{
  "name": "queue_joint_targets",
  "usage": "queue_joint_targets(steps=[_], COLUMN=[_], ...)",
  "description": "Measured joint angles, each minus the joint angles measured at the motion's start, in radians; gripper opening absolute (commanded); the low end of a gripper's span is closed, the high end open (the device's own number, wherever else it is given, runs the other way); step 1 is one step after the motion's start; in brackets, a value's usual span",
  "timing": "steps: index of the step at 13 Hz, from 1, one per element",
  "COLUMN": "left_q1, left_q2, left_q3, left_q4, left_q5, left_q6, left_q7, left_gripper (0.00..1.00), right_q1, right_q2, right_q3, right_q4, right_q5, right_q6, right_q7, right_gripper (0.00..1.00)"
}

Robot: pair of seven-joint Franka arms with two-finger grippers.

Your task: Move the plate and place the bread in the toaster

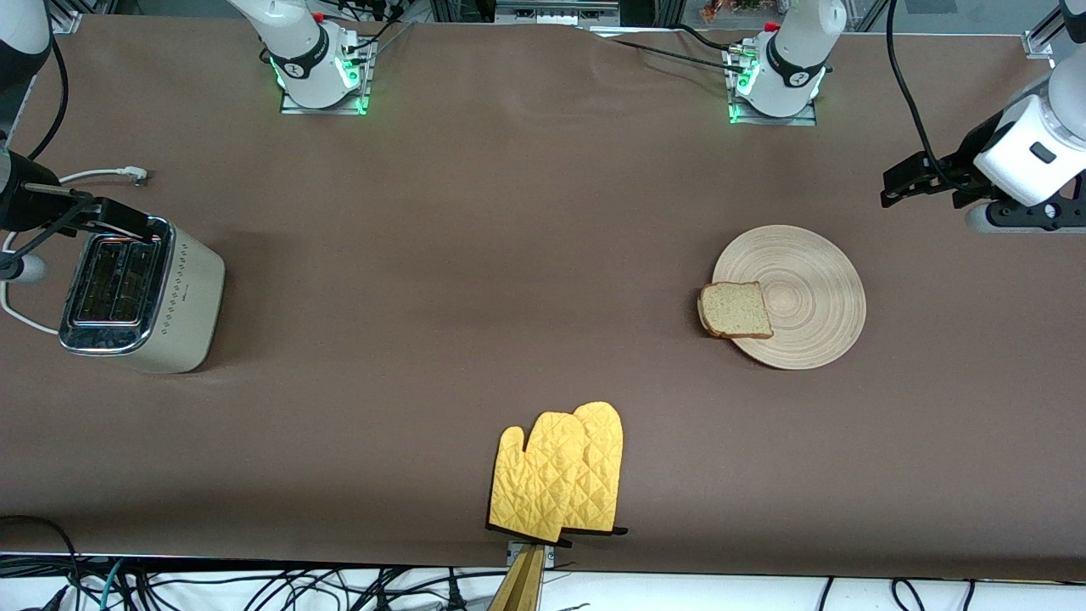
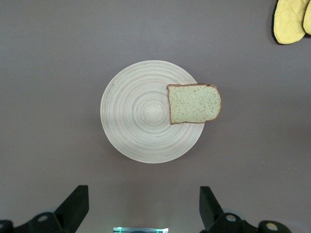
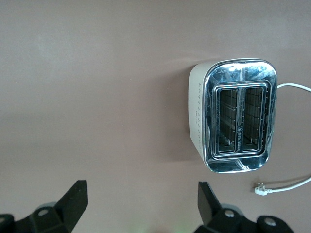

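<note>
Front view: bread (image 1: 736, 310) overhangs plate (image 1: 802, 293) edge, right of centre; toaster (image 1: 140, 293) at left, right pincer (image 1: 119, 222) partly cut off.
Left wrist view: left pincer (image 2: 144, 206) open, empty, finger bases cropped.
Right wrist view: right pincer open; toaster cord (image 3: 291, 183) runs off-frame.

Brown table (image 1: 526, 255) (cables (image 1: 254, 585) below)

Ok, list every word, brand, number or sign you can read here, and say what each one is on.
No text can be read in any view.
toaster: a tiny dark mark among the diamond dots on its side, too small to read.
right arm's base and left arm's base: a small round emblem on each black band, not legible.
plate, bread, oven mitts: no print.
</note>
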Motion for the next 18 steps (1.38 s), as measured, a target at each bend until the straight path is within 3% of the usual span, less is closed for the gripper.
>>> queue_joint_targets(steps=[18], left_q1=[0.013], left_q2=[0.004], left_q3=[0.002], left_q4=[0.016], left_q5=[0.0], left_q6=[0.0], left_q7=[0.0], left_gripper=[1.0], right_q1=[0.0], right_q2=[0.005], right_q3=[0.0], right_q4=[0.0], right_q5=[0.0], right_q6=[0.0], right_q7=[0.0], right_gripper=[1.0])
